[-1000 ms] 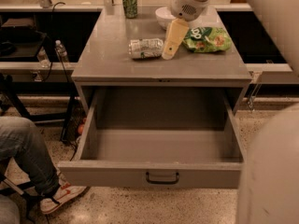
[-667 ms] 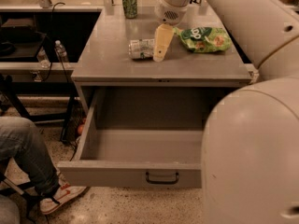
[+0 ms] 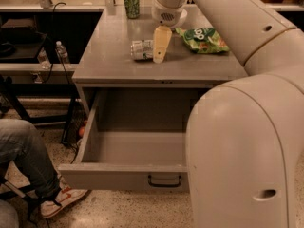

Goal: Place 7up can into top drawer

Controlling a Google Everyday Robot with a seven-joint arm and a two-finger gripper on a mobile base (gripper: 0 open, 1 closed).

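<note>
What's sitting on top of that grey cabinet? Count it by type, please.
Drink cans: 2, the 7up can lying down and a green can upright
Snack bag: 1
White bowl: 1
Total: 4
The end effector hangs at the 7up can's right end.

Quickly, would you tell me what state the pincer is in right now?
Pincer: low over the tabletop, just beside the lying 7up can; open or closed cannot be told.

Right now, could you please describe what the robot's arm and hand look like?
The arm is a thick, smooth, cream-white shell of rounded tubular segments, with thin seams and small dark oval recesses. Its wrist ends in a round housing with a dotted grille patch. The hand, over the cabinet top beside the 7up can, is pale yellow, flat and tapered. No cables show.
</note>
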